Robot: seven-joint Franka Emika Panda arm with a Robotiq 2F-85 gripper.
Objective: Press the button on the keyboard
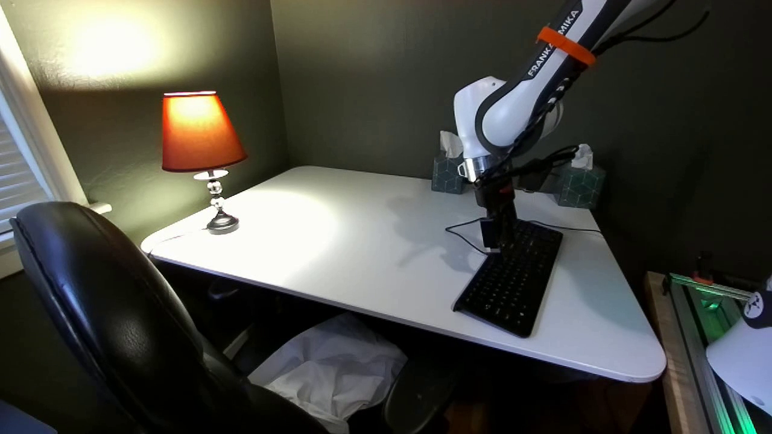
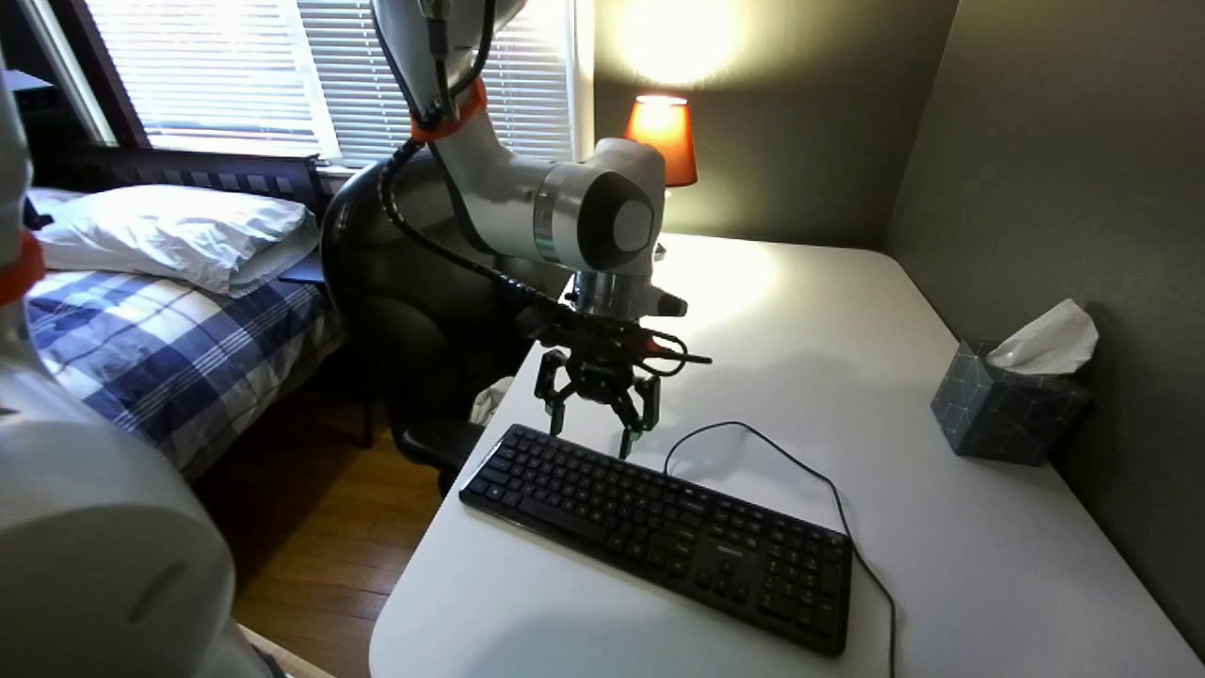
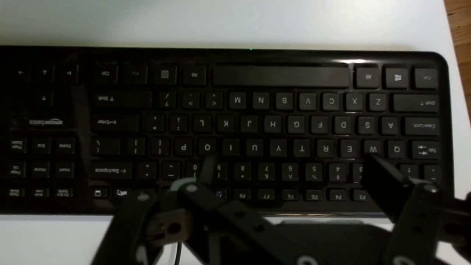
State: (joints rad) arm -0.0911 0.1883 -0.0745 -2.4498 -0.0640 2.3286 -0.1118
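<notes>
The wrist view's left edge crops the keyboard [image 3: 224, 132], partly hidden by the claw [image 3: 290, 169].

The arm [image 2: 513, 193] bends over, gripper [image 2: 590, 440] pointing down, fingers [image 3: 390, 184] apart.

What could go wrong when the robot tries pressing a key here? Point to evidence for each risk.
The gripper is open, its fingers apart, so lowering it might press two keys at once. The keys sit close together, so a finger could catch a neighbour. The keyboard lies on a smooth-looking desk, so a push might slide it.
</notes>
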